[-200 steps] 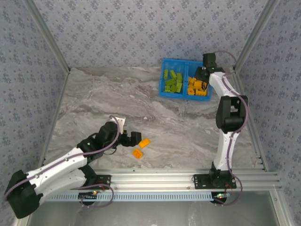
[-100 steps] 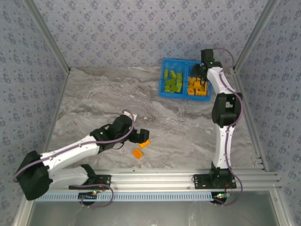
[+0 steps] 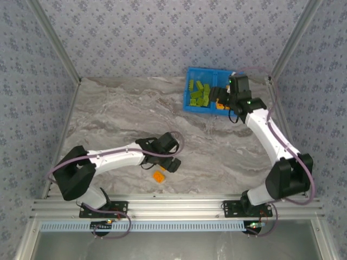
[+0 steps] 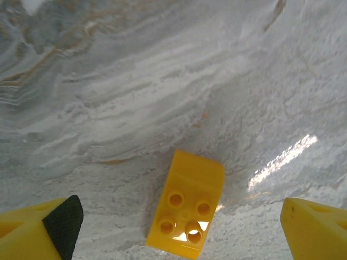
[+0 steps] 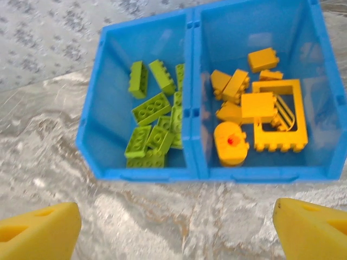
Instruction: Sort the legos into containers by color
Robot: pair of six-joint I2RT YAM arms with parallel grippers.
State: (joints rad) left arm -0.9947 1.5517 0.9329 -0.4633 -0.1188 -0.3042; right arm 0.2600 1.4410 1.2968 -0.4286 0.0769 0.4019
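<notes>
Two orange plastic bricks (image 3: 159, 176), seemingly, loose on grey marbled surface (image 3: 108, 119); one skewed between spread-open left fingers (image 4: 54, 227). Square up, lower, pinch long sides. Right fingers (image 5: 38, 230) released near blue plastic bin (image 5: 141, 174).

The left claw (image 3: 171, 162) has been carried rightward across the desk (image 3: 119, 114) and is now held over the upper orange brick (image 4: 187, 208). The right claw (image 3: 219, 98) has been drawn back from over the orange side of the blue bin (image 5: 89, 138) toward its near wall, and its jaws have been opened wide.
</notes>
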